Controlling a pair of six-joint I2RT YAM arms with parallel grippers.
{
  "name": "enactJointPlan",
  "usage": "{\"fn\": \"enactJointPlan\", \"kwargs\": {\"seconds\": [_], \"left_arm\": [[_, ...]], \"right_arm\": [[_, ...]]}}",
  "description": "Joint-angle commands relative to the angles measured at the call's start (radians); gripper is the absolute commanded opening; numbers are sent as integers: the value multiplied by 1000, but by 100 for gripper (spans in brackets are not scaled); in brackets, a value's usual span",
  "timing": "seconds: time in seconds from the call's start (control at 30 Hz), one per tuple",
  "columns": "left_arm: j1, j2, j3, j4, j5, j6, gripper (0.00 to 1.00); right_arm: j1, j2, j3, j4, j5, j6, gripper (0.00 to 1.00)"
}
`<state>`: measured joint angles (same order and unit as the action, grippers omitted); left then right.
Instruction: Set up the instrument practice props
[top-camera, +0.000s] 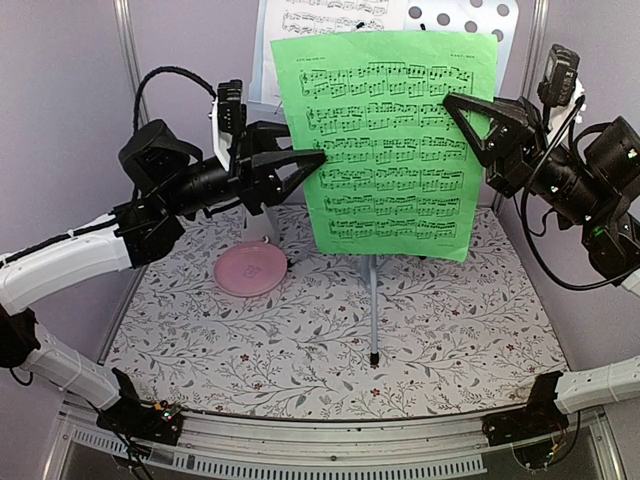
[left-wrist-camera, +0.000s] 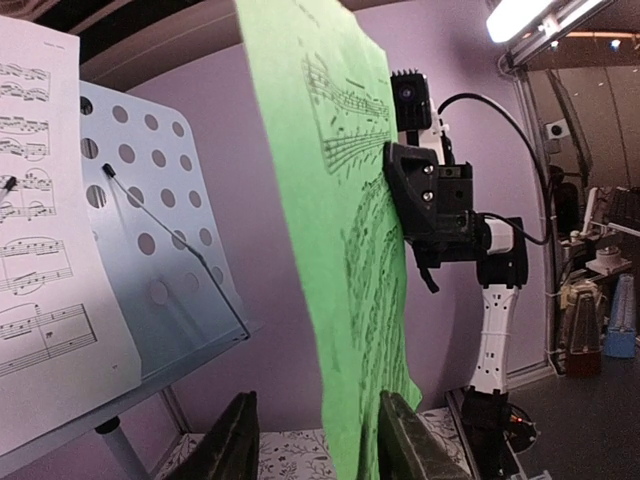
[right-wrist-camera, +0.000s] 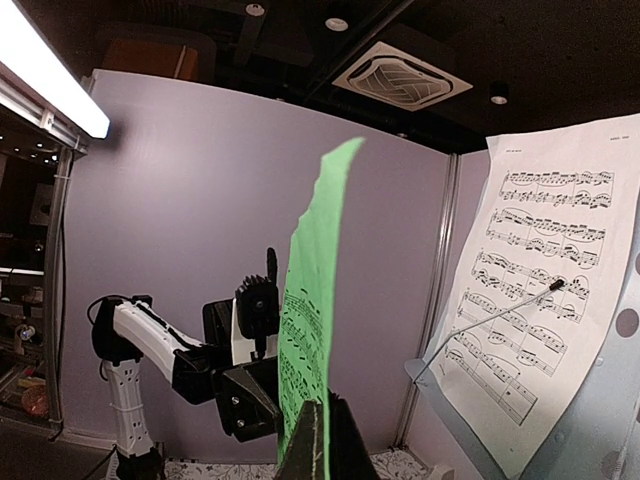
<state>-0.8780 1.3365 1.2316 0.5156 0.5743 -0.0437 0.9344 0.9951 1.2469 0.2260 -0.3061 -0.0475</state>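
From where I stand, the left gripper (top-camera: 315, 160) reaches in at the left edge of the green music sheet (top-camera: 385, 150). Its claw is apart, and the paper's edge hangs in the gap, closer to one finger than the other. Below that arm a pink plate (top-camera: 250, 270) lies on the flowered tablecloth (top-camera: 450, 330). The green sheet is upright in the air, in front of the music stand (top-camera: 470, 15) and covering most of it. The silver pole (top-camera: 372, 300) drops from under the sheet to the cloth. The white music sheet (top-camera: 310, 20) leans on the stand's perforated desk, behind and up to the left. The right gripper (top-camera: 450, 102) is clamped tight on the green sheet's right edge.
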Motion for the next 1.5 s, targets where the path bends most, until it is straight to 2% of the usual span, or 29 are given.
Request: {"fn": "enactJointPlan", "kwargs": {"seconds": [0.0, 0.13, 0.23, 0.27, 0.3, 0.4, 0.53, 0.57, 0.6, 0.73, 1.0, 1.3, 1.47], "left_arm": [[-13, 28, 39, 55, 100, -43, 39], [-18, 46, 46, 99, 123, -90, 25], [-18, 60, 68, 110, 121, -124, 4], [-18, 66, 76, 117, 116, -146, 0], [-17, 69, 84, 119, 104, -164, 0], [-16, 89, 129, 78, 65, -187, 0], [-10, 110, 207, -25, -2, -194, 0], [-6, 116, 222, -40, -10, -198, 0], [-2, 119, 236, -53, -24, -199, 0], [19, 134, 329, -152, -116, -204, 0], [62, 159, 474, -274, -274, -190, 0], [107, 169, 561, -355, -369, -196, 0], [116, 204, 636, -419, -403, -204, 0]], "right_arm": [[-8, 0, -9, 37, 9, 12, 0], [-14, 9, -15, 47, 14, 14, 0], [-22, 17, -17, 50, 26, 19, 0], [-25, 20, -17, 50, 33, 20, 0], [-27, 21, -15, 50, 49, 21, 1], [-32, 15, -19, 52, 105, 22, 14], [-32, 1, -28, 52, 228, 17, 37], [-33, -4, -29, 54, 254, 14, 48], [-33, -10, -29, 57, 275, 11, 53], [-34, -32, -53, 69, 345, -6, 64], [-35, -45, -61, 76, 539, -45, 65], [-36, -9, -57, 96, 674, -92, 49], [-37, 73, 10, 90, 678, -152, 46]]}}
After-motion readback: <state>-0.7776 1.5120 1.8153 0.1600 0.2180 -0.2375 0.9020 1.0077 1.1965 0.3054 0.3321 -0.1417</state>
